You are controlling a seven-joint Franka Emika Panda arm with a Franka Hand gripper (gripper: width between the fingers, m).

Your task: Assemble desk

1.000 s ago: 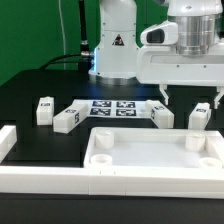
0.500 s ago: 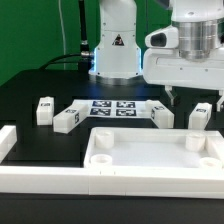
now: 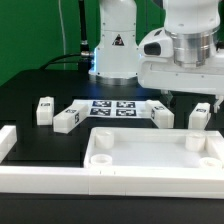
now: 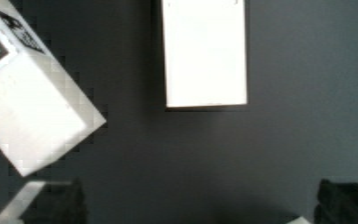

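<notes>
The desk tabletop (image 3: 150,152), a white tray with raised rims, lies at the front of the black table. Two white legs (image 3: 44,110) (image 3: 66,119) stand at the exterior view's left. Two more legs (image 3: 162,115) (image 3: 201,116) stand at its right. My gripper (image 3: 188,100) hangs open just above and between those right-hand legs. In the wrist view one leg (image 4: 206,55) lies straight and another leg (image 4: 34,110) lies tilted, both beyond my gripper (image 4: 202,205). Its dark fingertips (image 4: 51,205) stand far apart with only bare table between them.
The marker board (image 3: 110,108) lies flat behind the tabletop, between the two pairs of legs. Long white border rails run along the front (image 3: 100,186) and the exterior view's left edge (image 3: 8,142). The robot's base (image 3: 112,45) stands at the back.
The gripper has sunk slightly over the right-hand legs with a small sideways shift. Its jaws have stayed open, and no part has moved.
</notes>
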